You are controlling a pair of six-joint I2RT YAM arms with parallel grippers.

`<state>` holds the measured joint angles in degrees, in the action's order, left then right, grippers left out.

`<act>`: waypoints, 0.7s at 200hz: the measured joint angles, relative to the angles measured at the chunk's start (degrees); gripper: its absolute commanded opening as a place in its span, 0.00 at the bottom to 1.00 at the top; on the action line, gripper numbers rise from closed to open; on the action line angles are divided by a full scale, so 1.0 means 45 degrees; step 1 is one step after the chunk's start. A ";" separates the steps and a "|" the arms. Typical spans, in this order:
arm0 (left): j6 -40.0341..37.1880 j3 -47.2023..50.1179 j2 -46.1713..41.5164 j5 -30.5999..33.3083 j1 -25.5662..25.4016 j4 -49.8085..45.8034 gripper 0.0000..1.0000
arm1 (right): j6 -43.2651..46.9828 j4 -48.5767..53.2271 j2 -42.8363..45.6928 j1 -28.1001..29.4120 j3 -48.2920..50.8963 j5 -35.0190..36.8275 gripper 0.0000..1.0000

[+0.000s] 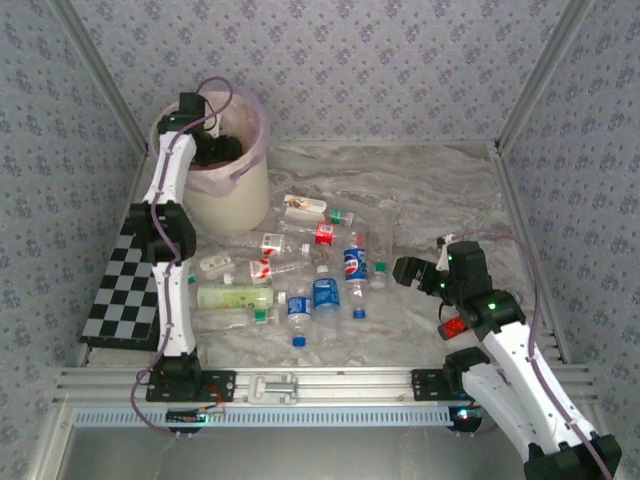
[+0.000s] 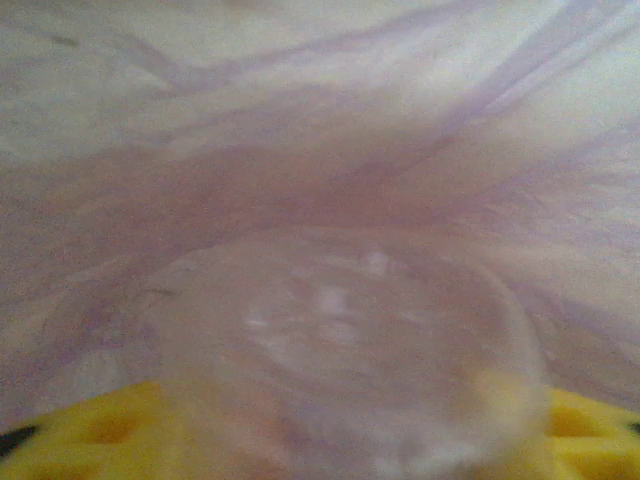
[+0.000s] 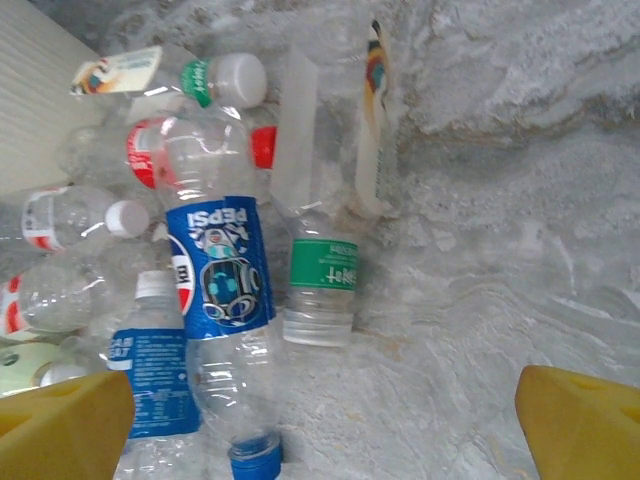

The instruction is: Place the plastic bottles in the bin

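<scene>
— Where do we find the left claw (image 1: 215,150)?

— Down inside the bin (image 1: 240,195), which stands at the far left of the table (image 1: 450,190). From its wrist we see a clear bottle (image 2: 345,350) end-on. It fills the gap between the yellow fingers (image 2: 90,430), which are opening. The pink-lilac bag (image 2: 300,120) is close behind it (all rather blurred).

— And the right claw (image 1: 402,270)?

— We see it above the table, just right of the pile, its jaws spread wide with nothing between them.

— Where are the other plastic bottles (image 1: 320,285)?

— They lie on their sides in a loose cluster mid-table, in front of the bin and to its right. We make out a pale green bottle (image 1: 235,297) at the cluster's left edge, near the left arm. From the right wrist, a blue Pepsi bottle (image 3: 222,265) lies just beside a green-labelled bottle (image 3: 322,275), both ahead of the spread fingertips.
</scene>
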<state>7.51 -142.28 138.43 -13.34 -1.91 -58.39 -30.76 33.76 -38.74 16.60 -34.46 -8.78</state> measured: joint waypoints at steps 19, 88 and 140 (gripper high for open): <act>0.0131 0.0039 -0.0087 -0.0078 -0.0015 0.0204 0.90 | -0.0185 0.0316 -0.0214 0.0291 0.0005 0.0078 1.00; 0.0019 0.0019 -0.2778 0.0471 -0.0029 0.0330 0.99 | -0.0588 -0.0413 -0.2361 0.1341 0.0005 -0.0015 0.62; -0.1015 0.3075 -0.7917 0.3895 -0.1200 0.1137 0.99 | -0.0602 -0.1666 -0.5032 0.1292 -0.0714 -0.0816 0.50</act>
<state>2.94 -128.44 102.80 4.19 -7.31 -53.28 -33.47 26.26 -61.39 22.41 -37.67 -12.45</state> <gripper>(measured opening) 0.989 0.486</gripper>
